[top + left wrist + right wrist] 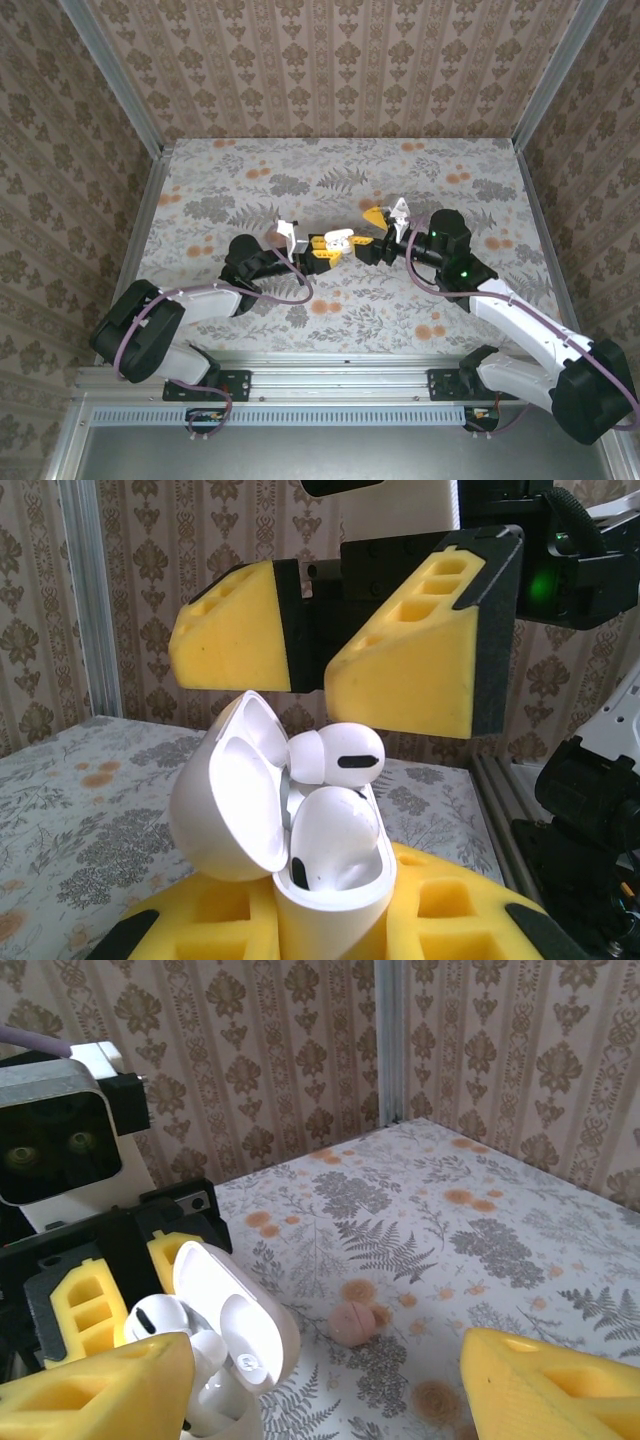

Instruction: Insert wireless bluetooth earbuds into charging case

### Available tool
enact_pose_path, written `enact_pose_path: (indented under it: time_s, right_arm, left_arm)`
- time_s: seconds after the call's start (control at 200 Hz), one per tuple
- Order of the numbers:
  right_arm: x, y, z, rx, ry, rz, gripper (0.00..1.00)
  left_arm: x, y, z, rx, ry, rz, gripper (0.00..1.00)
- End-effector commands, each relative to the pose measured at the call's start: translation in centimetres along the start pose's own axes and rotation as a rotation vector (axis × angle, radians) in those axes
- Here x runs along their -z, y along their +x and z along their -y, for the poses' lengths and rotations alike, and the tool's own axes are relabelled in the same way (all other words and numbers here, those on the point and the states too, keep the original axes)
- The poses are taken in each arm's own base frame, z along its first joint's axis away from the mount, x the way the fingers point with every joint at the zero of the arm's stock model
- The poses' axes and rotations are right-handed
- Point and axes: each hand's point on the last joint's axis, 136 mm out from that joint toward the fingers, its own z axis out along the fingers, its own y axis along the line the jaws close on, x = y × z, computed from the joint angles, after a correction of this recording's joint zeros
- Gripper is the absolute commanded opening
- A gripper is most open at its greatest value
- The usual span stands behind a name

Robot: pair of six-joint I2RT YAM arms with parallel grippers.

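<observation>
1. On the top camera I saw the left gripper (325, 250) and the right gripper (368, 230) nose to nose over the middle of the floral table (230, 180). The charging case (341, 238) showed as a small white shape raised off the table at the left gripper's tips. The right gripper's jaws stood apart. The earbuds were too small for me to pick out here.

2. On the left wrist camera, the left gripper (330, 935) was clamped on the charging case (330, 900), its yellow pads pressing the body from both sides. The case stood upright with its lid (225, 800) swung open to the left. The lower earbud (335, 830) sat down inside the case body. The upper earbud (335, 755) lay across the mouth above it, not sunk in. The right gripper (310, 680) hung just above with its jaws apart and nothing between them. I could not tell whether it touched the upper earbud.

3. On the right wrist camera, the right gripper (320, 1390) had its yellow fingers spread wide at the bottom corners, with nothing between them. The charging case (240, 1310) sat at lower left, lid open, held by the left gripper (135, 1280). The upper earbud (150, 1315) poked out just beside the nearer finger. A pinkish disc (352, 1322) lay on the table (450, 1210) beyond the case, apart from it.
</observation>
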Motion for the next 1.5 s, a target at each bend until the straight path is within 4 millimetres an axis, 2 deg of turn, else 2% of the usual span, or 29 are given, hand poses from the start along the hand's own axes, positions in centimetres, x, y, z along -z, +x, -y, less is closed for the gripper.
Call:
enact_pose_path:
  time_s: [0.0, 0.105, 0.255, 0.375, 0.51, 0.625, 0.745, 0.935, 1.2, 1.495]
  right_arm:
    - [0.9, -1.5, 0.6, 0.017, 0.046, 0.023, 0.72]
    - [1.7, -1.8, 0.5, 0.031, 0.049, 0.017, 0.72]
    - [2.8, -1.6, -1.0, 0.048, -0.004, -0.03, 0.71]
    - [3.0, -0.5, -2.4, 0.026, -0.082, -0.102, 0.65]
    - [3.3, 0.5, -4.2, 0.048, -0.168, -0.169, 0.53]
    - [3.9, 1.4, -5.6, 0.149, -0.227, -0.222, 0.44]
    - [4.3, 2.3, -6.2, 0.272, -0.241, -0.256, 0.43]
    - [3.6, 3.1, -6.2, 0.39, -0.241, -0.264, 0.43]
    - [1.8, 1.5, -5.9, 0.453, -0.243, -0.209, 0.43]
    - [-0.1, 1.3, -5.5, 0.458, -0.258, -0.192, 0.4]
  left_arm:
    - [-0.3, -1.7, 0.7, -0.075, 0.034, 0.034, 0.0]
    - [-0.3, -1.3, 0.5, -0.09, 0.025, 0.018, 0.0]
    - [-0.2, -0.3, 0.2, -0.13, 0.004, -0.026, 0.0]
    - [-0.3, 0.6, 0.2, -0.164, -0.008, -0.069, 0.0]
    - [-0.1, 0.9, 0.3, -0.204, -0.022, -0.108, 0.0]
    - [0.2, 1.3, 0.3, -0.241, -0.035, -0.16, 0.0]
    - [0.6, 1.4, 0.3, -0.276, -0.058, -0.196, 0.0]
    - [1.0, 1.4, 0.4, -0.3, -0.072, -0.21, 0.0]
    - [1.0, 1.4, 0.5, -0.306, -0.07, -0.209, 0.0]
    - [0.9, 1.4, 0.7, -0.301, -0.066, -0.205, 0.0]
